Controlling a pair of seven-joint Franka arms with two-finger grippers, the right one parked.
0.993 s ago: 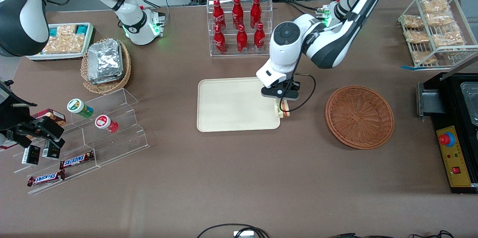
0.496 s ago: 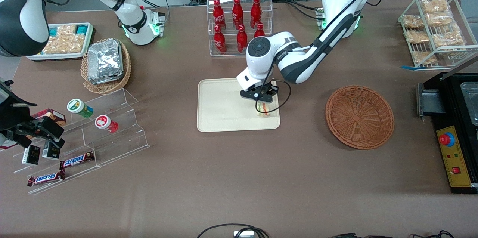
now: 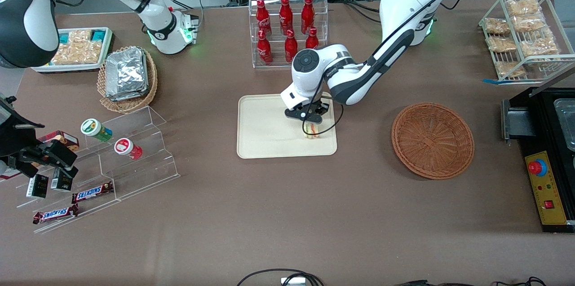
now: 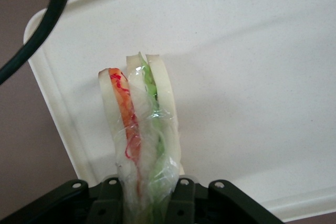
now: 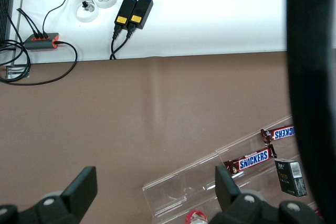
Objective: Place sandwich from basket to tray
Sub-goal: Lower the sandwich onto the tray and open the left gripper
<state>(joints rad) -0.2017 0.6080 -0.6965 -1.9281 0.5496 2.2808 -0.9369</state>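
Sandwich moved over tray, clamped between jaws.

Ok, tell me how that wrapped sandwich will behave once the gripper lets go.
The gripper, shut on the sandwich over the tray, pinches soft-looking bread, so it probably squashes easily. Its clear wrap looks slippery. Held on a narrow edge, it may tip flat.

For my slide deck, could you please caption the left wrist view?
The gripper holds a wrapped sandwich above the cream tray.
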